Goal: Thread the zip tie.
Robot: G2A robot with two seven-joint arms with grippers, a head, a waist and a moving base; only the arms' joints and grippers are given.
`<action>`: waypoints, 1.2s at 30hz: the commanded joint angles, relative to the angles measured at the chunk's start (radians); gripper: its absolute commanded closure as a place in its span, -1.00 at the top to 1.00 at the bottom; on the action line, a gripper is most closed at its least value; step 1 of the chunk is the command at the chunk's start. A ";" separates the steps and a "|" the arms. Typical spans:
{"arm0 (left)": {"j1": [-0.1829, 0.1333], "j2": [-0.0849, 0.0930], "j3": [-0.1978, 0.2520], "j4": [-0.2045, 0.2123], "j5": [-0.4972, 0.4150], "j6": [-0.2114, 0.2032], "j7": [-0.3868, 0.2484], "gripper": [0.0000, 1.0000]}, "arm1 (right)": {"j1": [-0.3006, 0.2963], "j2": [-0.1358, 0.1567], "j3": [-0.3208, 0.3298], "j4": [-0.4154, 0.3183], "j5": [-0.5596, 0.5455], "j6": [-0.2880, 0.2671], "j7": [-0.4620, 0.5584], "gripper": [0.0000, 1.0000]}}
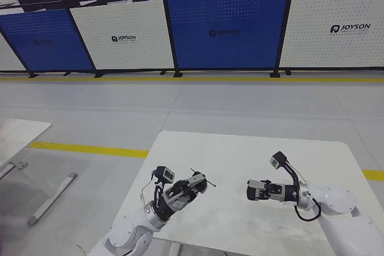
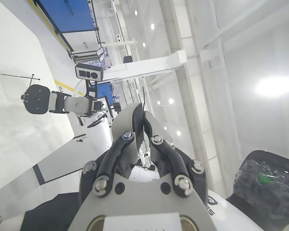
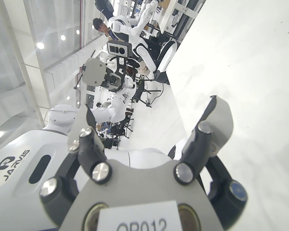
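Zip tie (image 1: 209, 184) clamped in left jaws above white table (image 1: 243, 153).

Floor: a pale grey floor (image 1: 115, 109) is carrying yellow lines (image 1: 89, 149).
Back wall: blue panels (image 1: 224, 32) and white perforated panels (image 1: 121, 35) are standing in a row.
Furniture: a white table (image 1: 243, 150) is sitting in the middle; a second table (image 1: 16, 137) is standing well apart.
Light: round ceiling lamps (image 2: 152, 26) are glowing overhead.

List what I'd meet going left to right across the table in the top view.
The left gripper, shut on the zip tie → zip tie poking out of it → bare table → right gripper, open.
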 commanded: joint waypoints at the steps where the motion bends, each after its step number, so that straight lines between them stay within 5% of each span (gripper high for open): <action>1: -0.021 -0.001 0.018 0.020 0.073 0.025 0.023 -1.00 | 0.000 0.000 0.000 0.000 0.000 0.000 0.000 1.00; 12: -0.097 -0.013 0.174 0.130 0.464 0.049 0.155 -1.00 | 0.000 0.000 0.000 0.000 0.000 0.000 0.000 1.00; 25: -0.103 -0.015 0.181 0.138 0.471 0.048 0.166 -1.00 | 0.000 0.000 0.000 0.000 0.000 0.000 0.000 1.00; 31: -0.121 -0.032 0.223 0.131 0.509 0.042 0.350 -1.00 | 0.000 0.000 0.000 0.000 0.000 0.000 0.000 1.00; 36: -0.166 -0.049 0.271 0.173 0.607 0.092 0.500 -1.00 | 0.000 0.000 0.000 0.000 0.000 0.000 0.000 1.00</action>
